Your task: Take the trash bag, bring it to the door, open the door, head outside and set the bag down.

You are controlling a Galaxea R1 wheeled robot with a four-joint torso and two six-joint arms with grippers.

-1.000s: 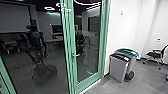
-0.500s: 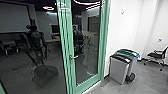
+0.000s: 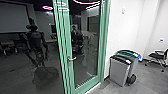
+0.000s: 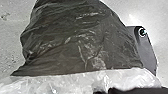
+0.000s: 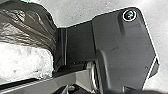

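The trash bag, dark and shiny with a pale translucent part along one side, looms large in the left wrist view. In the right wrist view the same dark bag and its whitish part lie beside the robot's dark base plate. How either gripper holds or touches the bag cannot be made out. In the head view a green-framed glass door stands shut ahead, with a silver lever handle on its left stile.
Two wheeled bins, one grey with a black lid and one with a green lid, stand against the white wall right of the door. An office chair is farther right. The dark glass reflects the robot.
The head camera has shifted slightly, so the door's left stile and handle appear farther left and lower. The door looks shut throughout.
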